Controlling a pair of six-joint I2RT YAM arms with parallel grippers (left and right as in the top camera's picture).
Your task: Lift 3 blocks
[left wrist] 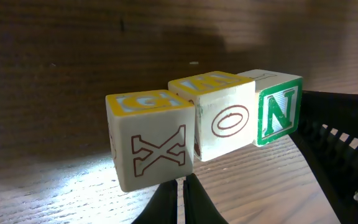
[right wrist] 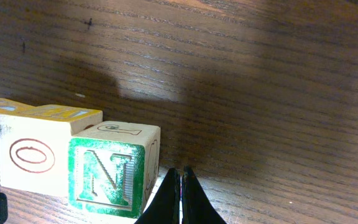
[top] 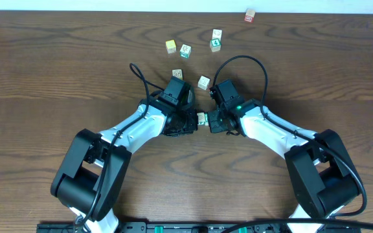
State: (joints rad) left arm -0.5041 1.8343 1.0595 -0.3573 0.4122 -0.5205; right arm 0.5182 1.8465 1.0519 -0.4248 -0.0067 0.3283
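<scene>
While the left gripper (left wrist: 179, 186) and right gripper (right wrist: 180, 180) show jaws fully closed, gripping nothing, three blocks (left wrist: 225, 127) sit in a touching row just beyond their tips.

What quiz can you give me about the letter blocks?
1. True or false: the green N block sits at one end of the row of three.
2. Which letter shows on the middle block? A) X B) O C) N
3. Fill in: the left gripper and the right gripper are both ____ (open or shut).

Key: 1 true; 2 B; 3 shut.
</scene>
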